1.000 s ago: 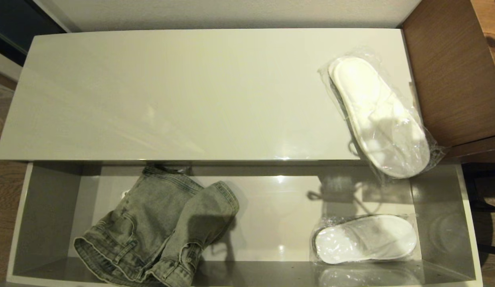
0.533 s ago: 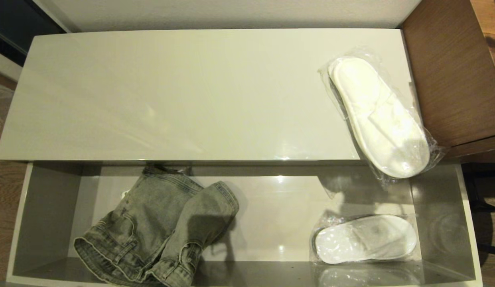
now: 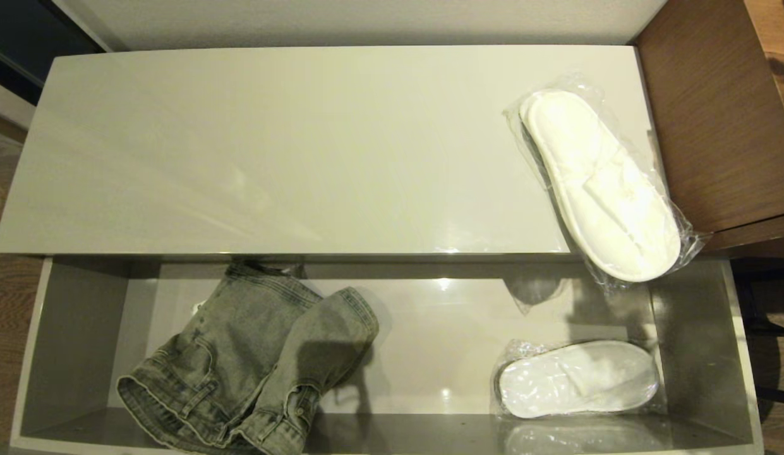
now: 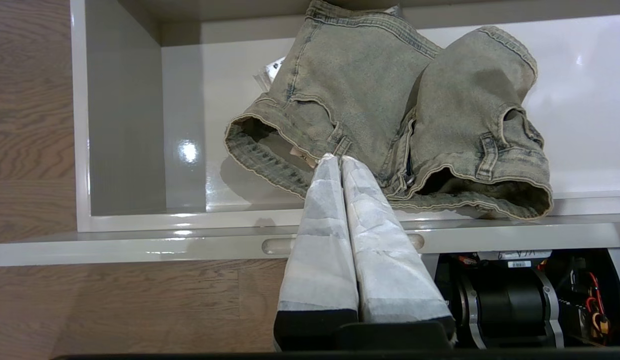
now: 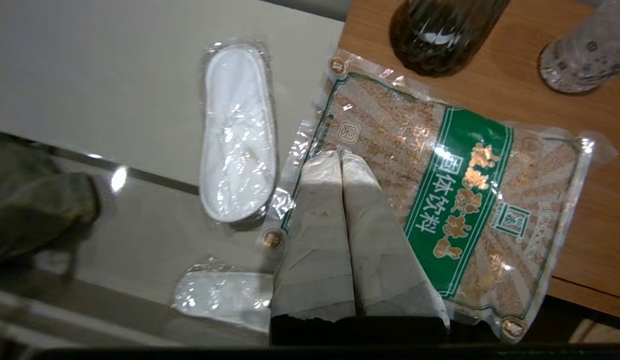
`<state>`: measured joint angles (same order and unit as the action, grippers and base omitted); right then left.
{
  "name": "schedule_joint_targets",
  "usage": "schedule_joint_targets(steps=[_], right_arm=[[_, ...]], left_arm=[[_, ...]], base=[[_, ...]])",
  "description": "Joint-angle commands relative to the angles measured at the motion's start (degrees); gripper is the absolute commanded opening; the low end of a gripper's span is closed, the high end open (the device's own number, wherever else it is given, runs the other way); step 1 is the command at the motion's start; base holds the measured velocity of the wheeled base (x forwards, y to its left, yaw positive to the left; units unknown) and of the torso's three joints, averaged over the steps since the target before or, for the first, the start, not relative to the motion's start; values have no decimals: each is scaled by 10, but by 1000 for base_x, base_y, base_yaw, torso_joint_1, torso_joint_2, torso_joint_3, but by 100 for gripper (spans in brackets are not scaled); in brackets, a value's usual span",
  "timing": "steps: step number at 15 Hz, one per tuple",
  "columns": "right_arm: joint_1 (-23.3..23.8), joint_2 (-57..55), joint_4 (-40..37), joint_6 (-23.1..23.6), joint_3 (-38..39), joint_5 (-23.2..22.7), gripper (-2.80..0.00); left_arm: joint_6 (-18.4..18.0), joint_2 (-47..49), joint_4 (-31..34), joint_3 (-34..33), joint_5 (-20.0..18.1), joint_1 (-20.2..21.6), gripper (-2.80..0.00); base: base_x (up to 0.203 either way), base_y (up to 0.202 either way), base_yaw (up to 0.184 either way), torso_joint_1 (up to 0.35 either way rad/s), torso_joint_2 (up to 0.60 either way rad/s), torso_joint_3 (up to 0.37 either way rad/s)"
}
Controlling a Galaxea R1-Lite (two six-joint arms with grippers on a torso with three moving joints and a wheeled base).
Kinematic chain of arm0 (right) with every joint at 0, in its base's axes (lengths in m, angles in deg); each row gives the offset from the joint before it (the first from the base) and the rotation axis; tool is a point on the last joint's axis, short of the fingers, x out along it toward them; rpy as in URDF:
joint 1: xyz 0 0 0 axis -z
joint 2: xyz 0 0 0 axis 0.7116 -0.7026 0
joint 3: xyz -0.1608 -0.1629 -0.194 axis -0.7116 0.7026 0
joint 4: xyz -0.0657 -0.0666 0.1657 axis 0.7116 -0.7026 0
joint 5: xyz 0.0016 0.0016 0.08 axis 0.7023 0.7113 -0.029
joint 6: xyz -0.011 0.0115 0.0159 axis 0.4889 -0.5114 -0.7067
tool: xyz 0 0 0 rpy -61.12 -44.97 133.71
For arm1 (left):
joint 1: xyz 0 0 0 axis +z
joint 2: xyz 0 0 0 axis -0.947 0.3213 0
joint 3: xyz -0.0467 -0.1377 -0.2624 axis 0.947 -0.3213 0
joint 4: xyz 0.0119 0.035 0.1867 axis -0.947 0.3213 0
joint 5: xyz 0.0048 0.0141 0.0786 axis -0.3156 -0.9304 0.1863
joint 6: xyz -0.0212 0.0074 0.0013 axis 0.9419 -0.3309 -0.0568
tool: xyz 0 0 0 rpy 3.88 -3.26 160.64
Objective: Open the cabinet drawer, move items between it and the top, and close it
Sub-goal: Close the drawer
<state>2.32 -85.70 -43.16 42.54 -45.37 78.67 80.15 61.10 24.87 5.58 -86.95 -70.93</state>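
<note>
**Drawer open, both claws shut and empty**

You have the cabinet drawer [image 3: 76,328] pulled fully out below the top [image 3: 271,151], and neither arm shows in the head view.

Start at the left. Your left claw [image 4: 338,159] hangs over the drawer's front edge, its two white-wrapped fingers pressed together with nothing between them. Their tips sit just in front of the denim garment [image 3: 253,360]; whether they touch the cloth you cannot tell from the wrist view. The garment is faded grey-green denim, soft and rumpled, with stitched seams and thick hems. It lies folded in the drawer's left half on the smooth pale grey floor, its long axis running from the back wall toward the front left corner.

Moving right, the wrapped slipper in the drawer [image 3: 578,379] is flat, white and oval, sealed in crinkled clear plastic. It lies at the right end of the drawer, long axis along the drawer's length.

The slipper on the top [image 3: 600,183] is of the same make. It lies at the right end of the glossy cream panel, set diagonally, its near end overhanging the top's front edge above the open drawer.

Your right claw [image 5: 341,154] is closed and holds nothing. It is above the green-printed bag [image 5: 439,175] on the brown wooden tabletop [image 5: 589,130], beside that slipper and apart from it.
</note>
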Motion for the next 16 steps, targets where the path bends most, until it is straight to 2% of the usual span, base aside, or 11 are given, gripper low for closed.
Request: schedule_joint_targets(steps=[1,3,4,5,8,11,14,16], right_arm=[[-106,1,-55,-21,-71,65,-280],[-207,20,-65,-23,-91,180,-280],[-247,34,-65,-18,-97,261,-280],[-264,43,-61,-10,-100,308,-280],[-246,49,-63,-3,-97,307,-280],[-193,72,-91,-1,-30,265,-280],[-59,74,-114,-29,34,177,-280],[62,73,-122,-52,63,86,-280]], left_arm=[[0,0,0,0,0,0,-280],[0,0,0,0,0,0,-280],[0,0,0,0,0,0,-280],[0,0,0,0,0,0,-280],[0,0,0,0,0,0,-280],[0,0,0,0,0,0,-280],[0,0,0,0,0,0,-280],[0,0,0,0,0,0,-280]], base=[[0,0,0,27,-60,-29],[0,0,0,201,-343,-120],[0,0,0,302,-481,-183],[0,0,0,330,-521,-198],[0,0,0,344,-572,-232],[0,0,0,136,-217,-86],[0,0,0,12,-8,-4],[0,0,0,0,0,0]])
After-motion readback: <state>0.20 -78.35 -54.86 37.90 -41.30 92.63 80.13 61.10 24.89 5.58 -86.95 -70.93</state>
